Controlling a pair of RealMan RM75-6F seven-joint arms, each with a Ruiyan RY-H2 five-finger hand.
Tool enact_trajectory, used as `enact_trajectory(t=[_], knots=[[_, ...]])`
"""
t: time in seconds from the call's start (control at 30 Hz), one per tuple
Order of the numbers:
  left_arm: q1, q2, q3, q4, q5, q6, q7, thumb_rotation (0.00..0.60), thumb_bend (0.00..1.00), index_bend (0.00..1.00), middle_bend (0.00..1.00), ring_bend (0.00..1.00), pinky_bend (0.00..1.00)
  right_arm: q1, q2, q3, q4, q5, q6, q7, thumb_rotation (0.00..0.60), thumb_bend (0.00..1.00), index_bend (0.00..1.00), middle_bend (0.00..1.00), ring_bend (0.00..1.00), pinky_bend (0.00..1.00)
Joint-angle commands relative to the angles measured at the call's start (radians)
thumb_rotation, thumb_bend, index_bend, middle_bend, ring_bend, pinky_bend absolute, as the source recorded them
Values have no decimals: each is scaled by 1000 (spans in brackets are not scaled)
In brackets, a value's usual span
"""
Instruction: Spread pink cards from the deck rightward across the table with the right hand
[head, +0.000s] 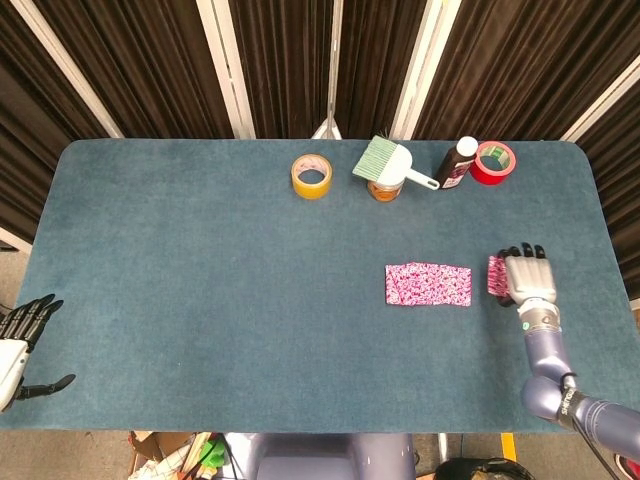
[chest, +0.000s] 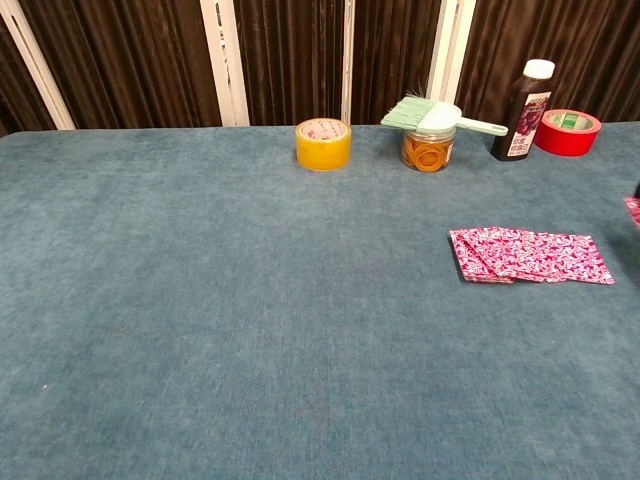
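Labels unreadable | pink cards (head: 428, 285) fanned; right hand (head: 526, 279) holds one

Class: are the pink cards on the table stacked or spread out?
Spread: the pink cards lie overlapping in a flat row on the table.

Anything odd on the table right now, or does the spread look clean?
One oddity: the mint brush lies balanced across the amber jar at the back. The pink cards form a tidy overlapping row; a gap separates them from the card under the right hand.
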Motion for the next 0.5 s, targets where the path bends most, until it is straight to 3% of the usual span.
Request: enact_trajectory(t=[0.03,0.13,0.23,0.27,0.37,0.5], knots=[[1,-1,0,-1,0,1,2,600,0,0,0,0,0,-10,-6,-6,21,15,-31,4,600,301,577,186,0,0],[1,-1,0,-2,1,3,5,600,0,0,0,0,0,-12,-11,-11,32,20,-46,-4,600,301,495,165,0,0],[2,-2,0,-1,2,5,7,600,0,0,0,0,0,-13,-17,-9,35,23,-55,-5,600,301,305,66,0,0],[3,-2,0,-1,2,6,7,600,0,0,0,0,0,-13,-18,-9,35,22,-55,-7,600,301,201,31,0,0],[3,-2,-1,0,3,7,6,600,0,0,0,0,0,-14,-20,-7,32,20,-47,-12,600,301,7,0,0,0],[4,-2,-1,1,4,9,4,600,0,0,0,0,0,-15,-20,-2,23,21,-34,-19,600,301,0,0,0,0]])
